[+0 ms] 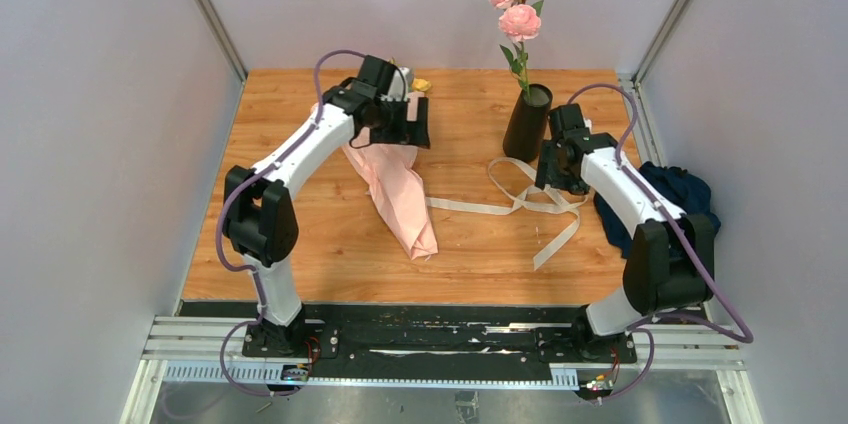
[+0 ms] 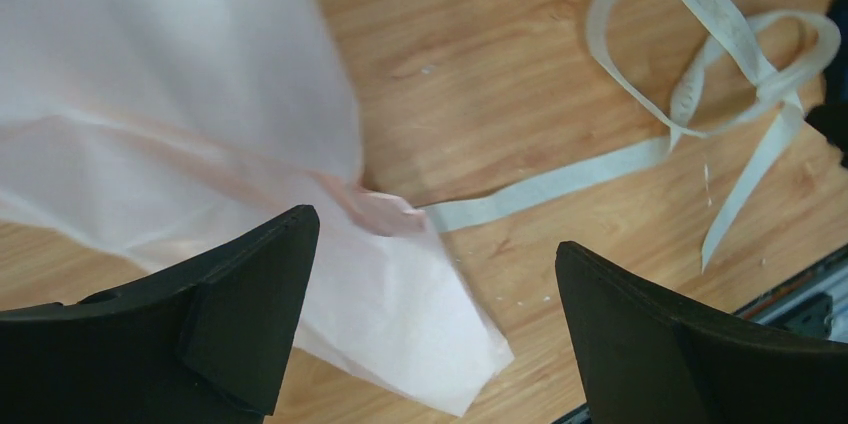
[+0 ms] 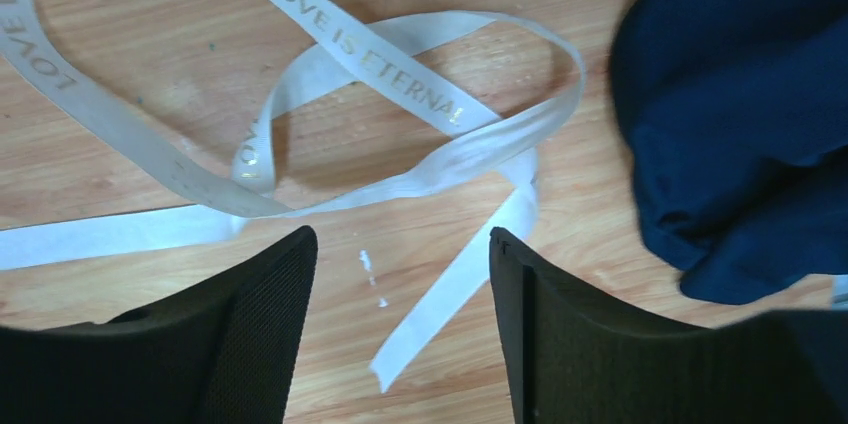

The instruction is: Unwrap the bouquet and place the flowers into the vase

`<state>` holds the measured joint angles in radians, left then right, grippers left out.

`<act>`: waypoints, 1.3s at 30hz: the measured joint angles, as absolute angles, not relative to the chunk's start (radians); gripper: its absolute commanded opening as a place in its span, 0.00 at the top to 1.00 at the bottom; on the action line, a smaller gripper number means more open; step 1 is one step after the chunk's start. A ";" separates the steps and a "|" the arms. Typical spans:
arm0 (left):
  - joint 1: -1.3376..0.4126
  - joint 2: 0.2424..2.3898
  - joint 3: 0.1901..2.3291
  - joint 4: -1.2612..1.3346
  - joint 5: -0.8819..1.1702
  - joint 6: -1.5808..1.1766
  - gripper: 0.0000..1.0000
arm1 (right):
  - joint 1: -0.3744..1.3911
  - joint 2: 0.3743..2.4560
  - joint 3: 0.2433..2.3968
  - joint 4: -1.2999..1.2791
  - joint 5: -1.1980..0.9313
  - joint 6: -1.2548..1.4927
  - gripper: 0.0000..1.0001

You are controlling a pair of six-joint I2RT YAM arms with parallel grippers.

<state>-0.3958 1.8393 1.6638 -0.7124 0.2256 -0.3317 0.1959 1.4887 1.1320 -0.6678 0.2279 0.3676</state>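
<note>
The left arm stretches toward the far left of the wooden table [image 1: 300, 244], its wrist turned down over the pale pink wrapping paper [image 1: 400, 194]. The left gripper [image 2: 435, 244] hangs with its jaws spread wide, holding nothing. The paper lies crumpled on the boards beneath it. The right arm bends at the elbow on the right side. The right gripper [image 3: 400, 239] points down just beside the vase [image 1: 527, 124], its jaws parted and empty above the cream ribbon [image 3: 365, 49], which lies in loose loops on the wood. The black vase stands upright near the far edge and holds a rose stem [image 1: 519, 22] with two big pink blooms. A small yellow bloom [image 1: 421, 85] shows behind the left wrist; the rest of the flowers are hidden. A navy cloth [image 3: 740, 94] lies at the right edge.
</note>
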 measured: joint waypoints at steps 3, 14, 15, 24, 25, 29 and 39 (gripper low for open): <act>-0.473 1.855 1.671 -0.712 0.224 -0.321 0.00 | 0.216 1.517 1.140 -0.660 0.207 0.371 0.26; -0.507 1.937 1.574 -0.716 0.182 -0.314 0.00 | 0.380 1.716 1.210 -0.629 0.144 0.386 0.33; -0.507 1.937 1.561 -0.716 0.179 -0.311 0.00 | 0.389 1.728 1.214 -0.623 0.138 0.393 0.33; -0.506 1.937 1.496 -0.720 0.152 -0.278 0.00 | 0.377 1.770 1.163 -0.576 0.099 0.453 0.58; -0.505 1.937 1.491 -0.721 0.149 -0.276 0.00 | 0.368 1.771 1.148 -0.569 0.094 0.458 0.65; -0.498 1.935 1.473 -0.727 0.148 -0.271 0.00 | 0.322 1.765 1.118 -0.548 0.054 0.487 0.99; -0.474 1.897 1.470 -0.749 0.144 -0.268 0.00 | 0.247 1.748 1.100 -0.533 0.034 0.494 1.00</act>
